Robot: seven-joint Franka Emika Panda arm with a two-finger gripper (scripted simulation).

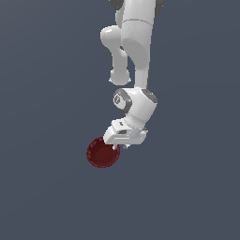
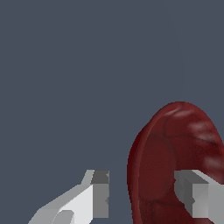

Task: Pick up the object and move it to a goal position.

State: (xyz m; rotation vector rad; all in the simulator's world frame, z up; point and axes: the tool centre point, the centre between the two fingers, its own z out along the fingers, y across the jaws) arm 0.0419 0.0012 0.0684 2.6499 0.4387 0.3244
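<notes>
No text or logos anywhere that I can spot. The hand point(image 2: 140, 197) has its fingers point(image 2: 98, 197) spread, one on each side of the dark red bowl's point(image 2: 175, 148) rim, with a visible gap left on the outer side, so it's straddling rather than pinching. In the exterior view the bowl point(image 1: 101, 153) sits on the gray tabletop point(image 1: 47, 187) just under the hand point(image 1: 121, 146), poking out toward the exterior view's left.
</notes>
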